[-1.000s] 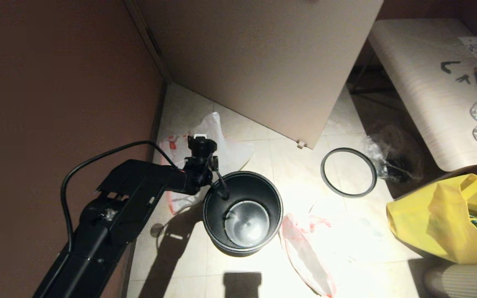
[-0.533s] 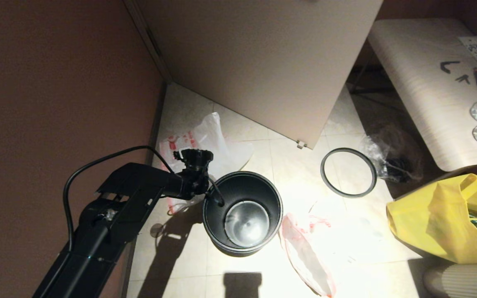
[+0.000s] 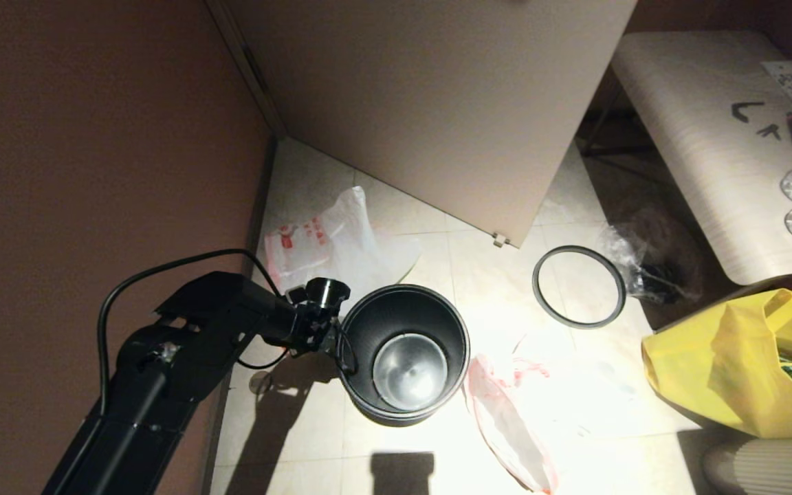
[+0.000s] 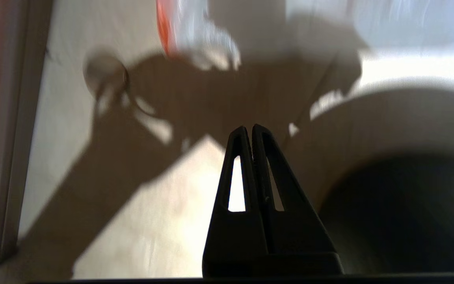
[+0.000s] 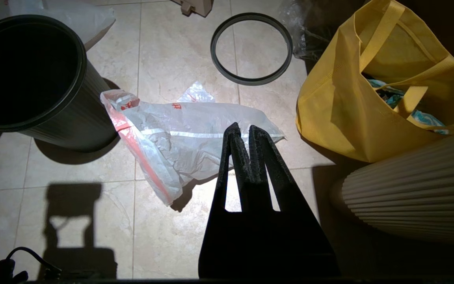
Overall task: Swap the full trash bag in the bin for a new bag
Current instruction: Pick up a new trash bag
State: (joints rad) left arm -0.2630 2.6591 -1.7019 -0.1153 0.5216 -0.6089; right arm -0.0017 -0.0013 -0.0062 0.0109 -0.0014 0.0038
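The bin (image 3: 403, 354) stands on the tiled floor, black, with no liner and its steel bottom showing. Behind it, near the wall, lies a puffed white bag with red marks (image 3: 341, 240), the full trash bag; its contents do not show. The new bag (image 5: 179, 138) lies flat just right of the bin, translucent with a pink-red edge. My left gripper (image 4: 249, 128) is shut and empty, pointing down at the floor beside the bin's left rim (image 4: 408, 217). My right gripper (image 5: 242, 128) hangs shut and empty back from the new bag, aimed towards it.
The grey rim ring (image 3: 578, 285) lies on the floor right of the bin. Beyond it are a clear film bag (image 3: 643, 271) and a yellow tote (image 3: 746, 364). A brown wall (image 3: 93, 172) closes the left, a pale panel (image 3: 437, 103) the back, a table (image 3: 698, 151) the right.
My left arm has drawn back from over the white bag behind the bin to the bin's left side, and its wrist has rolled. The bags, bin and ring stay put.
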